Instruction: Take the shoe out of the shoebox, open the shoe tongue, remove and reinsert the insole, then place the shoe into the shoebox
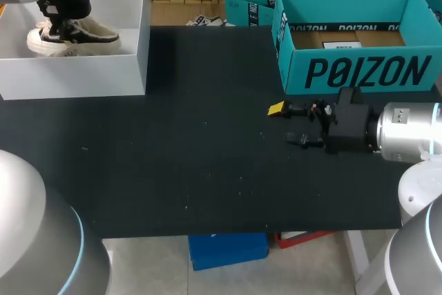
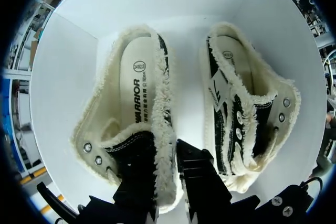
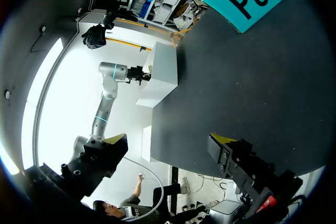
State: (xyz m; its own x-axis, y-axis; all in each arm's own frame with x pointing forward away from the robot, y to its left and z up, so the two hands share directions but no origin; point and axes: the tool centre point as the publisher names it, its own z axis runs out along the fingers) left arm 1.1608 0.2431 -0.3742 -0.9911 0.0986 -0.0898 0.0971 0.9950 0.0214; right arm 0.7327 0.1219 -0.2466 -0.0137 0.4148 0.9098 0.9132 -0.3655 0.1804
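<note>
Inside the white shoebox (image 2: 157, 3), my left gripper (image 2: 170, 182) pinches one shoe (image 2: 131, 103) by its fleecy side wall, a grip for setting it down. My right gripper (image 3: 169, 140) hangs well outside the shoebox, spread and empty.

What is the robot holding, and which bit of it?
The left tool pinches one shoe in the white box by its fluffy side edge. The right tool is open and holds nothing.
</note>
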